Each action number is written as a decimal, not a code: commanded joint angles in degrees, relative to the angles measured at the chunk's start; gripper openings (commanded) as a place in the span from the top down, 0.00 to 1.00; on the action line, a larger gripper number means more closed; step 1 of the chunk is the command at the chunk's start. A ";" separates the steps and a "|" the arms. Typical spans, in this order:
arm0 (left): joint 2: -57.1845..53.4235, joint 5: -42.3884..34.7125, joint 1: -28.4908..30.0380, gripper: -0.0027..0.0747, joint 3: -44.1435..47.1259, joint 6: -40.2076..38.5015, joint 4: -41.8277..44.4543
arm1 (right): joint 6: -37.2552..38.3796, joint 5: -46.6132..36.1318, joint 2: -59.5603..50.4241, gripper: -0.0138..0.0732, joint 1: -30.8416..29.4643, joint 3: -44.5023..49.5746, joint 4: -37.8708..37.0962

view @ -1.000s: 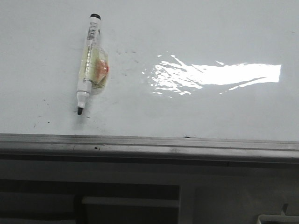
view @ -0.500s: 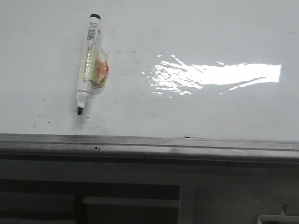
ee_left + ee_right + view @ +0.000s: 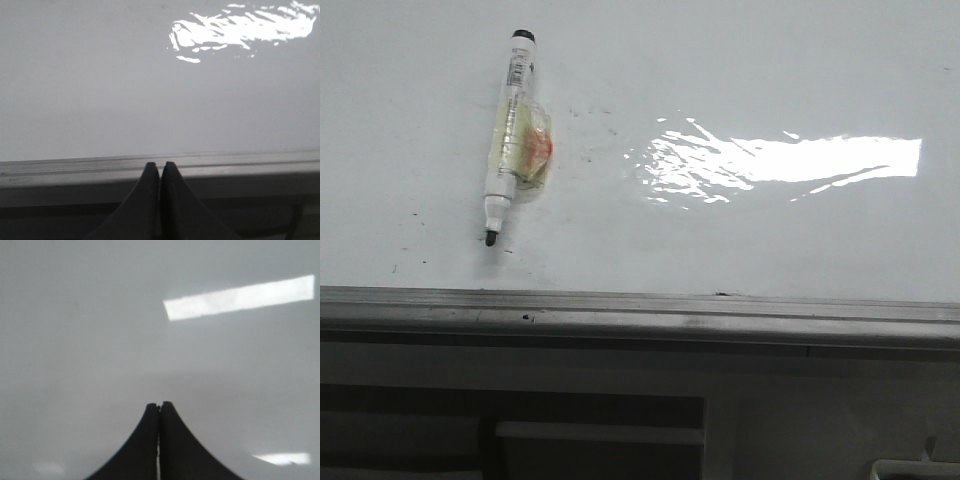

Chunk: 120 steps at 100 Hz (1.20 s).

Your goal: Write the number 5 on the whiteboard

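Note:
The whiteboard fills most of the front view, glossy white with a bright glare patch and a grey metal rim along its near edge. No number 5 shows on it, only small dark specks. A white marker with black tip and black cap end, wrapped in clear tape with an orange patch, lies on the board at the left, tip toward the rim. Neither gripper shows in the front view. My left gripper is shut and empty, over the board's rim. My right gripper is shut and empty above the whiteboard.
In front of the rim lies a grey panel with recesses. A white edge of something shows at the bottom right corner.

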 commanded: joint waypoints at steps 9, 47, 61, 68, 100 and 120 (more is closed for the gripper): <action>-1.57 -12.09 -0.44 0.99 1.30 -0.48 -25.18 | -0.08 -8.62 -1.01 0.91 0.12 1.25 14.28; -1.36 -11.56 -0.57 0.99 -2.36 2.19 -47.95 | -0.19 -3.52 -0.91 0.91 0.30 -6.49 14.52; 2.78 -3.14 -0.57 0.99 -11.44 6.81 -31.96 | -7.51 9.35 0.52 0.91 0.30 -15.86 10.47; 7.44 0.37 -0.57 0.99 -16.42 6.81 -23.73 | -14.87 16.56 2.66 0.91 0.30 -20.55 9.16; 28.96 8.88 -6.57 0.63 -29.96 7.41 -12.52 | -25.68 24.93 12.04 0.91 0.30 -30.23 9.16; 37.88 9.02 -17.94 0.33 -33.02 10.70 -13.14 | -27.25 24.83 13.93 0.63 1.12 -30.95 9.55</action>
